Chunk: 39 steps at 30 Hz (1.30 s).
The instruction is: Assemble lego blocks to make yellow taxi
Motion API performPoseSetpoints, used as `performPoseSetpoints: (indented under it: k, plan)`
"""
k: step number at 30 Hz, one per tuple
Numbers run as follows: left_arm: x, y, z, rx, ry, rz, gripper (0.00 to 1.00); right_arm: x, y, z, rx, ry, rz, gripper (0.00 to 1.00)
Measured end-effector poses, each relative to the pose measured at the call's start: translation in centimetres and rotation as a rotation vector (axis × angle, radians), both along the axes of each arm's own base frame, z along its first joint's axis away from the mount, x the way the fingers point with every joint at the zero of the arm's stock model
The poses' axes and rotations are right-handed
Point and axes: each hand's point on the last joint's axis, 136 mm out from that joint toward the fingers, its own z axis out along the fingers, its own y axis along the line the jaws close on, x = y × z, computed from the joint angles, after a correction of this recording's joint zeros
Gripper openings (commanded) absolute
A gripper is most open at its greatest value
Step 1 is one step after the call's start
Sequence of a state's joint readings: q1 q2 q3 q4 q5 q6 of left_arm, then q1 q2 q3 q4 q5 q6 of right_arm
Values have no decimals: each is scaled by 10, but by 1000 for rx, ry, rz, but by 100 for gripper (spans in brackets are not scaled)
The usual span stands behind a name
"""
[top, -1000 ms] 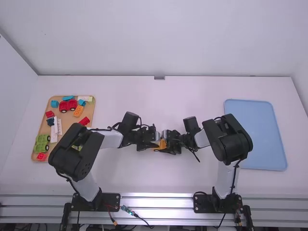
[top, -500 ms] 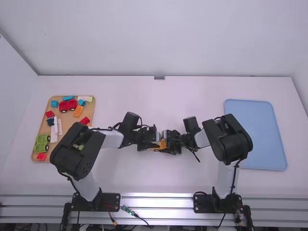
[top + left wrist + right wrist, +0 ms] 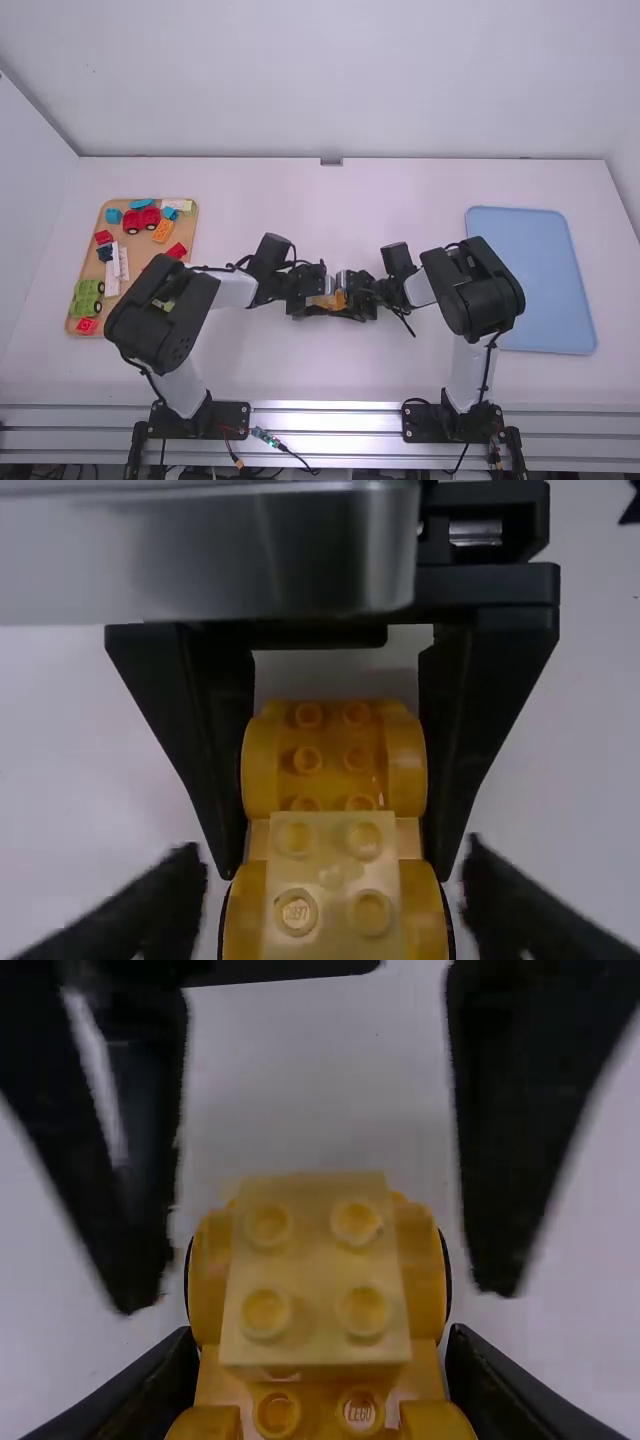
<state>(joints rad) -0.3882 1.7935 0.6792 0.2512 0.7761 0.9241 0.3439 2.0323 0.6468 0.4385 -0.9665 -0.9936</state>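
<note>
At the near edge the left arm's base [image 3: 198, 418] and the right arm's base [image 3: 450, 422] stand by the counter [image 3: 330, 375], arms bent in toward the middle. Between them, left gripper [image 3: 324, 299] and right gripper [image 3: 352, 302] face each other over the yellow car body [image 3: 260, 770], with the pale yellow block [image 3: 335, 880] sitting on it, studs showing. Right gripper's fingers [image 3: 500, 1390] are closed in on the car body, one against each side. Left gripper's fingers [image 3: 165, 905] are spread wide, one to each side of the block and apart from it, holding nothing. Off left is the wooden tray [image 3: 190, 245]: red block [image 3: 87, 326] at the near end, green vehicle pieces [image 3: 88, 298] next, then white pieces [image 3: 112, 275], dark blue piece [image 3: 105, 253], another red block [image 3: 103, 237], orange block [image 3: 162, 231], red car base [image 3: 142, 220], light blue block [image 3: 113, 215] toward the far end. Off right, beyond the right arm, lies the blue tray [image 3: 540, 280]. White wall [image 3: 330, 80] at the back.
</note>
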Motion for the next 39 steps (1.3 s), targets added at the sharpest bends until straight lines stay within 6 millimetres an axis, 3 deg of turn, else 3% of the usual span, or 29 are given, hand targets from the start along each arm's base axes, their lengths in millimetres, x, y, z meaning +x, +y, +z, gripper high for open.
performPoseSetpoints:
  k: [2, 5, 9, 13, 14, 15, 18, 19, 29, 39]
  plan:
    - [0, 0, 0, -1, -4, -2, 99, 0, 0, 0, 0, 0, 0, 61]
    - [0, 0, 0, 4, 8, -1, 97, 0, 0, 0, 0, 0, 0, 62]
    - [1, 0, 3, 17, 40, -2, 87, 0, 0, 0, -1, 0, 0, 62]
    - [0, 2, 10, 27, 62, 2, 66, 0, 0, 0, -2, 0, 0, 62]
    - [1, 2, 15, 25, 57, 2, 49, 0, 0, 0, -2, 1, 0, 62]
    - [1, 1, 18, 23, 50, -1, 39, 0, 0, 0, -2, 1, 0, 62]
    - [4, 0, 26, 15, 25, -4, 21, 0, 0, 0, -2, 2, -1, 62]
    - [5, 0, 27, 12, 18, -6, 2, 0, 0, 0, -2, 2, 0, 62]
    - [7, -3, 31, -15, -20, -16, 2, 0, 0, 0, -2, 1, 0, 62]
    - [5, -1, 17, -33, -49, 4, 2, 0, 0, 0, -1, 1, 0, 62]
